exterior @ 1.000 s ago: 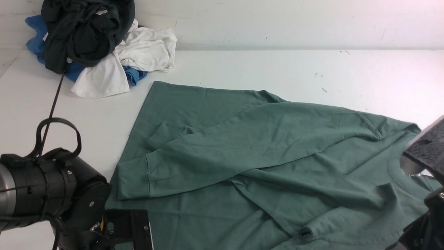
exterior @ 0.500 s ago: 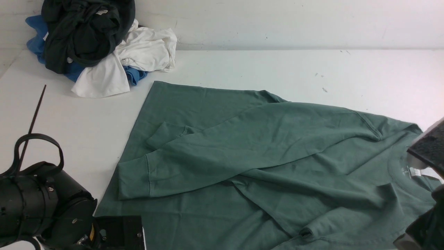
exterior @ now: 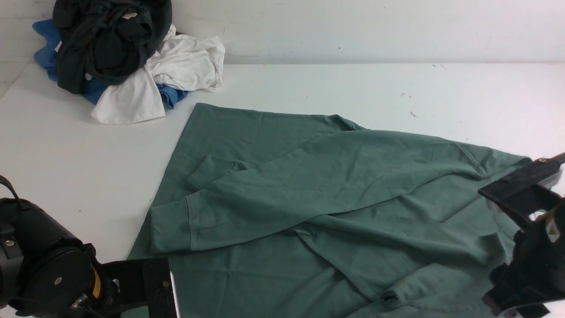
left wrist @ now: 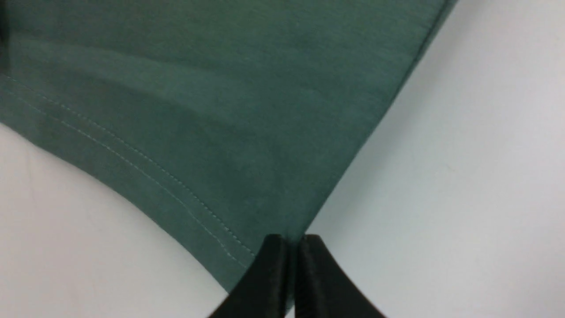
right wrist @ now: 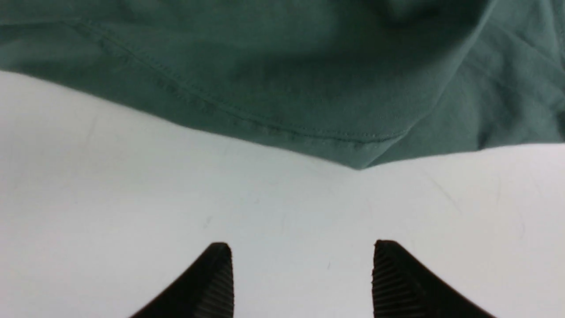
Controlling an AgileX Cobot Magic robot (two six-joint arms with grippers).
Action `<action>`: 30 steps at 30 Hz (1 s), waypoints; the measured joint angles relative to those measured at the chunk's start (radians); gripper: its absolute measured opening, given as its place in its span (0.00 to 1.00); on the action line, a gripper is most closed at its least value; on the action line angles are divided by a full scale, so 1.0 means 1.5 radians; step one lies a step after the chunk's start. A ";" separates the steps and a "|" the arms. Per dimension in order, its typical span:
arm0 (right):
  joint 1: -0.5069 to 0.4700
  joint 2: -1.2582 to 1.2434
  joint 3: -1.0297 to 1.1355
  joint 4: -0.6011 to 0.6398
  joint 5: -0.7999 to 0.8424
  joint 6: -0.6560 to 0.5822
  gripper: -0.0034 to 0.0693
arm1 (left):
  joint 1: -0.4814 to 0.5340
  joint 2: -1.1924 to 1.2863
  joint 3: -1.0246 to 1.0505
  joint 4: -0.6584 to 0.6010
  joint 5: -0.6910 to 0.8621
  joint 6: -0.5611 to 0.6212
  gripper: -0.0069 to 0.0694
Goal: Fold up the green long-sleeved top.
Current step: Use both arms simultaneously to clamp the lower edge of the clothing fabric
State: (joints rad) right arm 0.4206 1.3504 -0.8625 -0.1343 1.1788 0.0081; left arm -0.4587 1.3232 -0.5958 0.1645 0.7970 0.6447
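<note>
The green long-sleeved top (exterior: 335, 185) lies spread over the middle of the white table, one sleeve folded across its body with the ribbed cuff (exterior: 170, 229) toward the left. My left gripper (left wrist: 289, 240) is shut on the near left corner of the top's stitched hem (left wrist: 132, 154); green cloth shows between its fingers. My right gripper (right wrist: 302, 247) is open above bare table, just short of the top's seamed edge (right wrist: 282, 130) at the right end, with nothing between its fingertips.
A pile of clothes sits at the back left corner: a dark garment (exterior: 106, 44) on top of white (exterior: 185, 62) and blue (exterior: 44, 48) ones. The white table (exterior: 353, 84) ends at a wall behind.
My left gripper has shut on the hem corner and risen a little. The right arm has swung down over the top's neck area.
</note>
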 joint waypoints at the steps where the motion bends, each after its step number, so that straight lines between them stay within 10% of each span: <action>1: -0.002 0.023 0.000 -0.004 -0.015 -0.010 0.60 | 0.000 0.000 0.000 -0.008 -0.010 0.000 0.10; 18: -0.003 0.237 -0.006 -0.067 -0.140 -0.029 0.53 | 0.000 0.000 0.000 -0.021 -0.017 0.000 0.11; 25: -0.003 0.212 -0.006 -0.067 -0.129 -0.029 0.09 | 0.000 0.002 0.000 -0.021 -0.016 -0.009 0.11; 30: -0.003 0.120 -0.022 -0.067 -0.076 -0.029 0.03 | 0.000 0.002 -0.033 -0.020 0.029 -0.020 0.11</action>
State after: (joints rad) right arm 0.4163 1.5305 -0.8960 -0.2344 1.0652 -0.0354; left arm -0.4587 1.3269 -0.6461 0.1339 0.8412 0.6145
